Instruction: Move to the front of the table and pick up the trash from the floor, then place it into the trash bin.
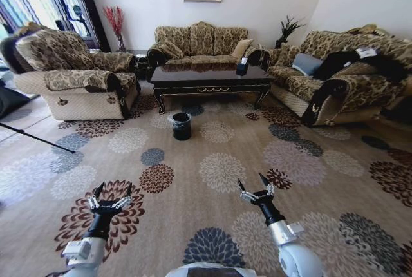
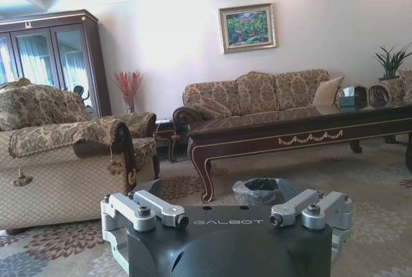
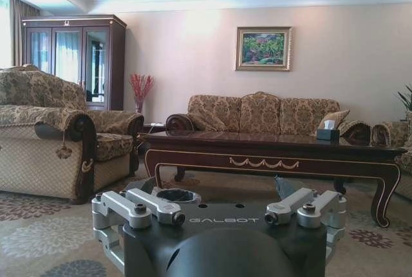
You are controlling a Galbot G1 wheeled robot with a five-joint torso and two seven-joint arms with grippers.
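Note:
The table [image 1: 210, 78] stands across the room in front of the back sofa, dark and glossy with gold trim. On the carpet just before its left front leg stands the trash bin [image 1: 181, 125], small, black and lined with plastic. The trash is out of view. My left gripper [image 1: 111, 194] and right gripper [image 1: 254, 185] are held level, well above the carpet near me, both open and holding nothing, far short of the bin. The left wrist view looks at the table [image 2: 302, 132] and the bin [image 2: 264, 190]. So does the right wrist view, with the table [image 3: 270, 151] and the bin [image 3: 177, 195].
A patterned armchair [image 1: 77, 77] flanks the table on the left, a sofa [image 1: 199, 42] stands behind it and another sofa [image 1: 341, 77] on the right. A tissue box [image 1: 242, 67] sits on the tabletop. A thin black rod [image 1: 35, 136] lies at floor left. Open flowered carpet stretches between me and the bin.

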